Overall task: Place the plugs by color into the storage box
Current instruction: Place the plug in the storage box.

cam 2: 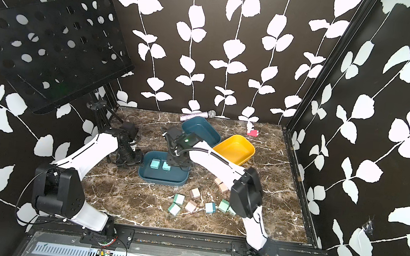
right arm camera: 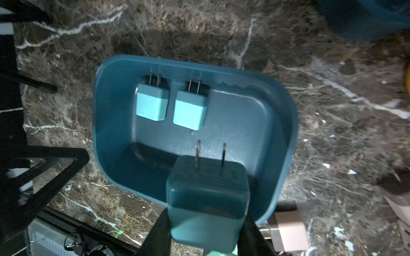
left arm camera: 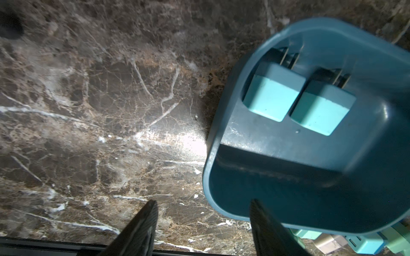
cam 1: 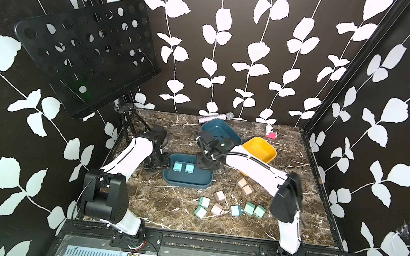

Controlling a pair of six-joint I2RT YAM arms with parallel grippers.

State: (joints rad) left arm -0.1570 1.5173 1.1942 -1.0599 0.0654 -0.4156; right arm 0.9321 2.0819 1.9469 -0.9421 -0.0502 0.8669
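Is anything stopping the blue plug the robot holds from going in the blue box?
Nothing visible does. The held plug hangs over the box, above bare floor; the two plugs inside lie clear by one wall.

Dark brown marble table (cam 1: pixel 137 205), veined white. Two teal boxes (cam 1: pixel 187 183), one yellow tray (cam 1: pixel 259 150). Pale blue plugs (cam 1: pixel 177 166), mint green plugs (cam 1: pixel 249 208), pinkish beige plugs (cam 1: pixel 219 195). Black walls (cam 1: pixel 234 45) with white leafy vines. White-and-black arms (cam 1: pixel 126 159); black stand (cam 1: pixel 99 79) punched with round holes.

Matt plastic plug (right arm camera: pixel 208 199), 2 metal prongs (right arm camera: pixel 223 159) — glossy marble tabletop (right arm camera: pixel 332 133).
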